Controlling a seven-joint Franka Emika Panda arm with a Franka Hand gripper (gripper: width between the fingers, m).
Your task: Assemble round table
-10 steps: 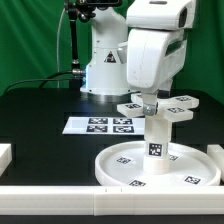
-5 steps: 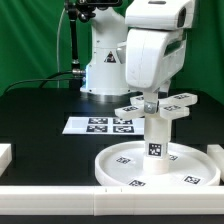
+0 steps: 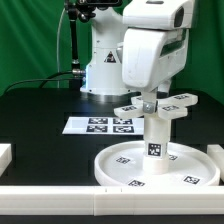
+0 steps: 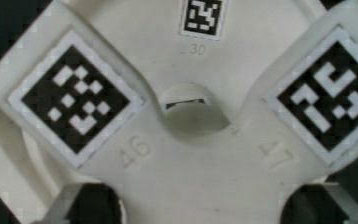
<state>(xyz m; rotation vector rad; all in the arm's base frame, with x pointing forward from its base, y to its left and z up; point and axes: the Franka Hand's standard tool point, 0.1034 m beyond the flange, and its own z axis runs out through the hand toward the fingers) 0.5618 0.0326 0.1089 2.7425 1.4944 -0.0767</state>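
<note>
The large round rimmed disc (image 3: 120,165) lies flat on the black table at the exterior view's lower right. The short thick cylinder (image 3: 155,135) stands upright on its middle. The cross-shaped piece (image 3: 178,101) sits level on top of the cylinder. My gripper (image 3: 147,102) comes straight down onto the cross's centre and is shut on it. In the wrist view the cross-shaped piece (image 4: 194,120) fills the picture, with tags on its arms, and my gripper (image 4: 197,205) has a dark finger (image 4: 91,205) on each side of it.
The marker board (image 3: 98,124) lies flat behind the disc, toward the exterior view's left. The robot's base (image 3: 100,65) stands behind it. A white rail (image 3: 60,195) runs along the front edge, with a white block (image 3: 5,155) at the left and another (image 3: 216,152) at the right.
The cross-shaped piece has turned a little with my gripper; its arms have shifted slightly toward the exterior view's left. The disc and cylinder have not moved.
</note>
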